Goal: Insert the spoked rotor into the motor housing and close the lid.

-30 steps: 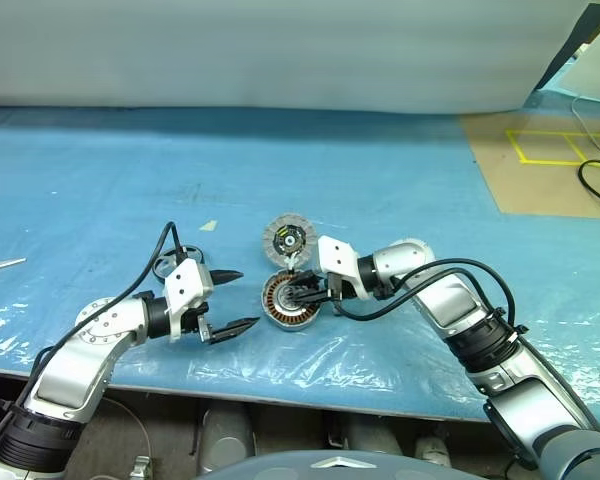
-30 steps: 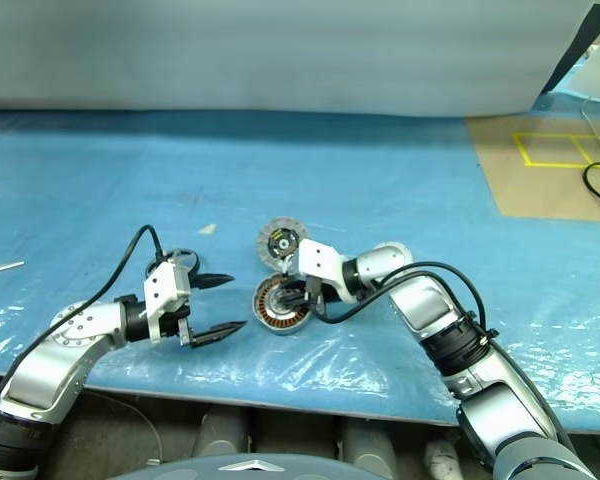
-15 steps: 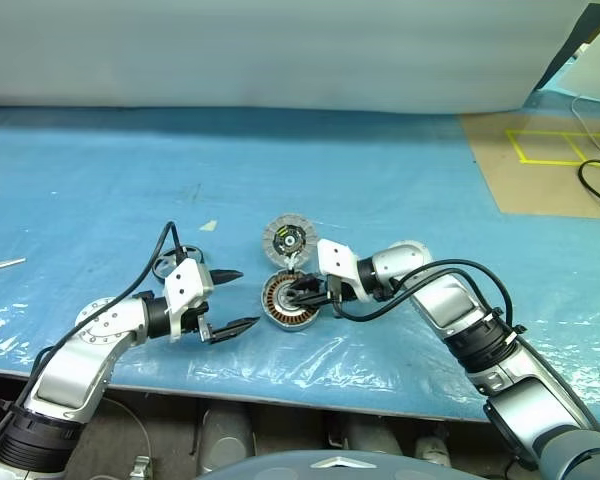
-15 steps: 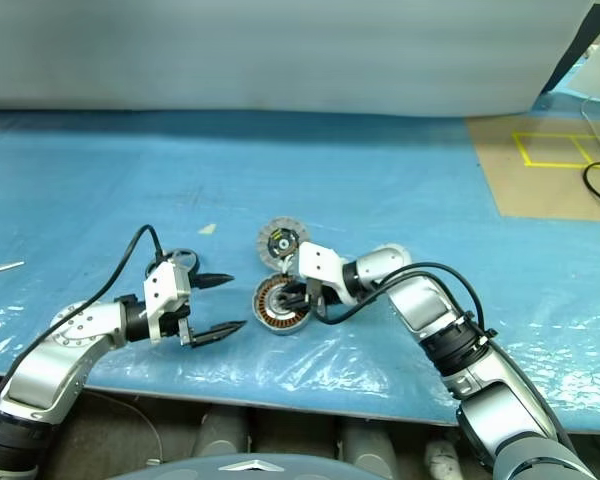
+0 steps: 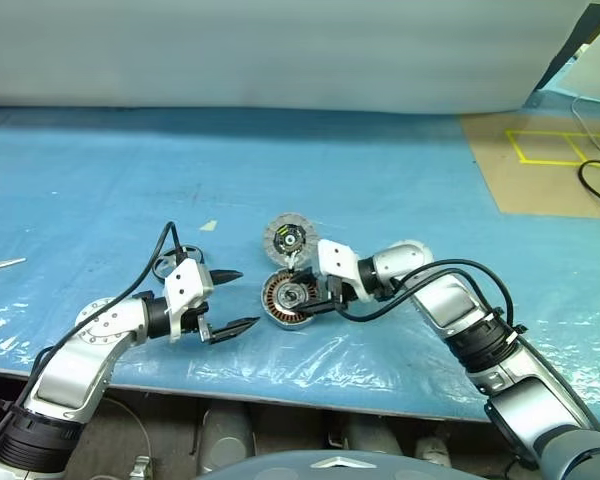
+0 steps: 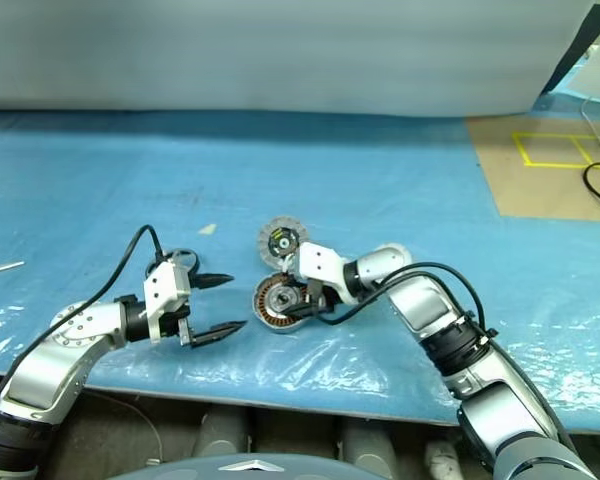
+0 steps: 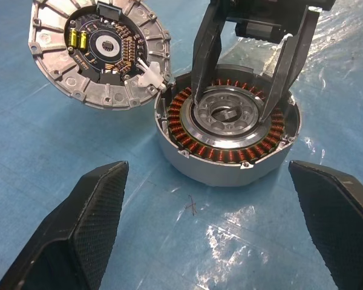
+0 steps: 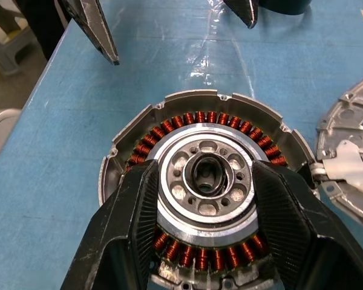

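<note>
Bench (image 5: pixel 400 180) w/ blue plastic cover carries everything. Motor housing (image 5: pixel 288 299) sits near front edge, copper windings up, round silver hub in its centre. Lid (image 5: pixel 288 239) lies open just behind, joined at housing's edge. Right end effector (image 8: pixel 207 187) over housing, fingers (image 8: pixel 136 208) spread either side of hub. Left end effector (image 5: pixel 236 299) nearby to the left, spread wide, holding nothing.
</note>
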Robot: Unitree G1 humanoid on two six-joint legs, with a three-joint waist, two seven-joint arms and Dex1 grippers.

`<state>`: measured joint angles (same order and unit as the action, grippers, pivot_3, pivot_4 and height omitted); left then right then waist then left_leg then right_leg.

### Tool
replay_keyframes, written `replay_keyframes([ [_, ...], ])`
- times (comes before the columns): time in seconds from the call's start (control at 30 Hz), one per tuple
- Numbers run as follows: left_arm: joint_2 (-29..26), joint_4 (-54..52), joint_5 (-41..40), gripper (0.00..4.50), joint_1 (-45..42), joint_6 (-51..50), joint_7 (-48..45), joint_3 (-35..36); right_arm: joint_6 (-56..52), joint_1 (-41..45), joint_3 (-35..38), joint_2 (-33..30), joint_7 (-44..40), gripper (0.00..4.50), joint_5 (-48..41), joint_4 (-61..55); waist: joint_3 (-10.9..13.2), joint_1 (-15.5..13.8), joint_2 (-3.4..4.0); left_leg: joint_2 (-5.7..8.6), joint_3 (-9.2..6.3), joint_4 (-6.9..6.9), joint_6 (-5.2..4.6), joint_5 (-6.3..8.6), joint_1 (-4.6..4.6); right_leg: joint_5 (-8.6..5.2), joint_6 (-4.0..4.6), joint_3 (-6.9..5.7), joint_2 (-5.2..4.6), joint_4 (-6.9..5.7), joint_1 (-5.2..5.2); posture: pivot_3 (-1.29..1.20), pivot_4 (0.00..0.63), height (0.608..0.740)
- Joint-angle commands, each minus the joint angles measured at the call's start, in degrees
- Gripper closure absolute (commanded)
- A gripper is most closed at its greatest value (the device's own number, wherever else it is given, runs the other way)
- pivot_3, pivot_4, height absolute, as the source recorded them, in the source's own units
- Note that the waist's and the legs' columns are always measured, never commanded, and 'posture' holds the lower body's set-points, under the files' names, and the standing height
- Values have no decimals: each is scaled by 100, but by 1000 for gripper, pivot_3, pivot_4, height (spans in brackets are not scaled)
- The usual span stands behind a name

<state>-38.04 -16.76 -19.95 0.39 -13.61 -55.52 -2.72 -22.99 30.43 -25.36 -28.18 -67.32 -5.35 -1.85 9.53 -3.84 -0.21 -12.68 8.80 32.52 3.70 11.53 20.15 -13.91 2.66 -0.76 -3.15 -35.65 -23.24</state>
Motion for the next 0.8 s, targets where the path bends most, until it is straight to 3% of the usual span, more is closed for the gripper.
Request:
replay_keyframes([
  [0.03,-25,-96,-19,0,-5,94,-18,68,-295,195,320,-29,-124,1903,-429,-443,0,-1,0,0,0,0,0,0,0,0,0,0,0,0,0,0,150,740],
  [0.17,-16,-59,-13,0,-31,109,-31,53,-805,355,545,102,-74,1903,-824,-597,0,14,0,-1,0,-2,0,0,-1,0,0,0,1,0,0,0,150,740],
  [0.43,-3,-31,-6,0,-68,103,-37,31,-582,107,131,228,97,4451,-519,-273,0,-3,0,-1,1,-2,0,0,2,0,0,0,1,3,0,0,150,740],
  [0.8,-15,-212,-32,0,-3,-7,29,34,-378,129,9,311,263,4484,-293,37,0,-2,0,-1,0,-2,1,0,1,0,0,0,1,2,-1,0,150,740],
])
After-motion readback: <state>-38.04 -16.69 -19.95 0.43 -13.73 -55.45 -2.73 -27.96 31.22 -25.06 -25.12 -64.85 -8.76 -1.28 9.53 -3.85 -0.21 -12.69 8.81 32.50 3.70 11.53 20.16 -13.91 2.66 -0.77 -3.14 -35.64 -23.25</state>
